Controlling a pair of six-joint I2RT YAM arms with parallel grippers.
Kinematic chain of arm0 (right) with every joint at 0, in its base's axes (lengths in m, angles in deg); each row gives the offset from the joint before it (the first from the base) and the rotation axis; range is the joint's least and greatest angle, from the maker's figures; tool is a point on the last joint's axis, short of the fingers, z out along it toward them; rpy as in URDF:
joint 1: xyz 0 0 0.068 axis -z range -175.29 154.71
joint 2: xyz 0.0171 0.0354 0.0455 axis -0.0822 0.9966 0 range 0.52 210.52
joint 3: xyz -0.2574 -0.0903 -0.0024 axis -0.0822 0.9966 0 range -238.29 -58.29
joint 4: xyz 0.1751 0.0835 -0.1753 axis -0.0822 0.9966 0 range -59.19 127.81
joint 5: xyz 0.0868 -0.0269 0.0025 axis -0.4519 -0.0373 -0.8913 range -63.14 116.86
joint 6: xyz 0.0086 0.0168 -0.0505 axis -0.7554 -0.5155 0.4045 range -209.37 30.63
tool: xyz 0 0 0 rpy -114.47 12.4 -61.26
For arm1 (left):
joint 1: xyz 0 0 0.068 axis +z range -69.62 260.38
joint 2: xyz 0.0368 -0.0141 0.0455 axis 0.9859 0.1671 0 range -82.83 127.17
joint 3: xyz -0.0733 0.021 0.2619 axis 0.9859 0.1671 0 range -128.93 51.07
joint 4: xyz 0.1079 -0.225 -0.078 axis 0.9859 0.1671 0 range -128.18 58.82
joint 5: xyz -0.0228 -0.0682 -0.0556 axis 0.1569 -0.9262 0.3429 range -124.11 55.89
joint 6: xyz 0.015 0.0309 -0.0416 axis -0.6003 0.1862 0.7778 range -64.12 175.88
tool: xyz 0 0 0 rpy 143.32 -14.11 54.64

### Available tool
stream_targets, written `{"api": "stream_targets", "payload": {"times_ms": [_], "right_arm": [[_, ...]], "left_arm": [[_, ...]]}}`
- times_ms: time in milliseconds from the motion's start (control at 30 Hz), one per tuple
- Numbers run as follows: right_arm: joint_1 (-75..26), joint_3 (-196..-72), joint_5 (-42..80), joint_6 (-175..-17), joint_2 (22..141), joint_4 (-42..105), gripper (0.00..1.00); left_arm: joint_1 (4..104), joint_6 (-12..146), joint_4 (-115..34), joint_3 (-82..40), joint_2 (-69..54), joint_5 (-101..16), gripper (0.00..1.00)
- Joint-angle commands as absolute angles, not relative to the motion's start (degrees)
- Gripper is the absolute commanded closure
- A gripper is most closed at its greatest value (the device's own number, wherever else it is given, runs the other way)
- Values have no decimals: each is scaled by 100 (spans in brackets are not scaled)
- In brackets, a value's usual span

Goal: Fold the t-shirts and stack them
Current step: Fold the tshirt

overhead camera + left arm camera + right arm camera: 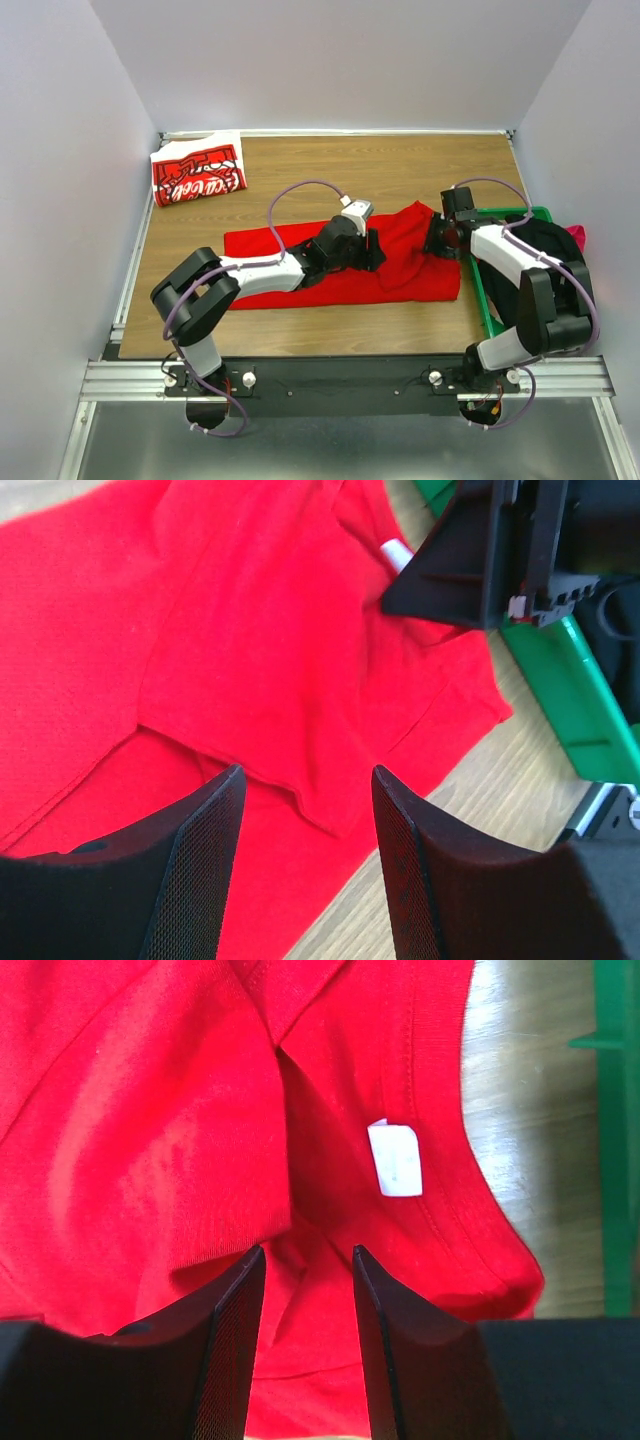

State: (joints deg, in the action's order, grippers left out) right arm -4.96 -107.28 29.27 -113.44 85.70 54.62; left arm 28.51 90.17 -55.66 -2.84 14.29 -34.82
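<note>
A plain bright red t-shirt (300, 245) lies spread across the middle of the table, partly folded over at its right end. My left gripper (375, 250) hovers over that end, open, with nothing between its fingers (205, 860); the shirt (250, 650) lies below them. My right gripper (440, 240) stands at the shirt's right edge, open, low over bunched cloth (150, 1160) beside the hem and a white label (396, 1158). It also shows in the left wrist view as the right gripper (480, 560). A folded white t-shirt with a red Coca-Cola print lies at the back left corner.
A green plastic crate (490, 290) stands at the table's right edge, holding dark cloth (545, 235). Its green wall (560, 680) lies close to the shirt's right end and shows as a green wall (615, 1110) in the right wrist view. White walls surround the table.
</note>
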Motion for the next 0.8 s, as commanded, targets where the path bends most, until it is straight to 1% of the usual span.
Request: {"api": "stream_targets", "payload": {"times_ms": [0, 100, 200, 267, 300, 400, 433, 767], "right_arm": [[-460, -10689, 2765, -11301, 8788, 5226, 53], [-469, -10716, 2721, -11292, 8937, 5155, 54], [-460, -10663, 2475, -11310, 8999, 5120, 60], [-469, -10619, 2396, -11327, 8911, 5129, 71], [-469, -10593, 2396, -11345, 8868, 5137, 81], [-460, -10470, 2299, -11389, 8560, 5164, 93], [-469, -10435, 2221, -11459, 8464, 5233, 99], [-469, -10277, 2527, -11863, 7655, 6482, 100]], "left_arm": [[2826, 9060, -5638, -465, 1543, -3517, 39], [2826, 9042, -5576, -500, 1560, -3473, 39], [2826, 9051, -5576, -492, 1569, -3499, 39], [2826, 9051, -5567, -483, 1578, -3499, 39], [2826, 9051, -5559, -474, 1595, -3490, 39], [2826, 9051, -5550, -465, 1622, -3481, 39], [2826, 9051, -5550, -474, 1639, -3473, 39], [2818, 8955, -5541, -509, 1842, -3631, 39]]}}
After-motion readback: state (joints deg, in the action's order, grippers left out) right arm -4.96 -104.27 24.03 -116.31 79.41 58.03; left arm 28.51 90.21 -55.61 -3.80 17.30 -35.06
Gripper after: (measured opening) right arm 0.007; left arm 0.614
